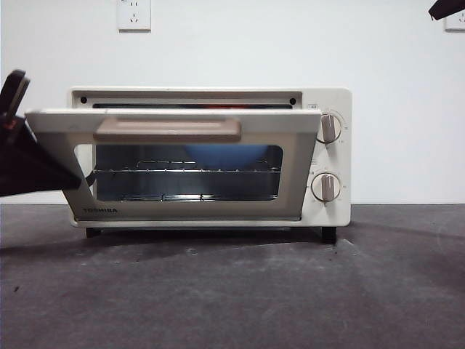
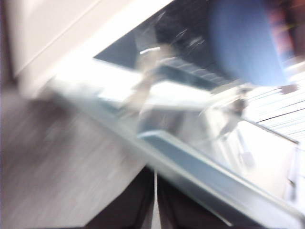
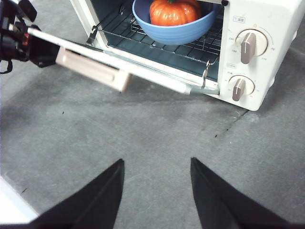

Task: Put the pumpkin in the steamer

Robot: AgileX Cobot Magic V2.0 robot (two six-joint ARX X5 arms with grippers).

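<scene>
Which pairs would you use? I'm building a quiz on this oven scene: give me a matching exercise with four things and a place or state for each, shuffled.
Things:
1. pumpkin
2. blue bowl
3. steamer door
4. right end effector

Places or states:
A. partly lowered, with the left end effector at its corner
B. open, above bare table in front of the steamer
C. sitting in the bowl
D. on the wire rack inside the steamer

Pairs: 1-C, 2-D, 3-A, 4-B
</scene>
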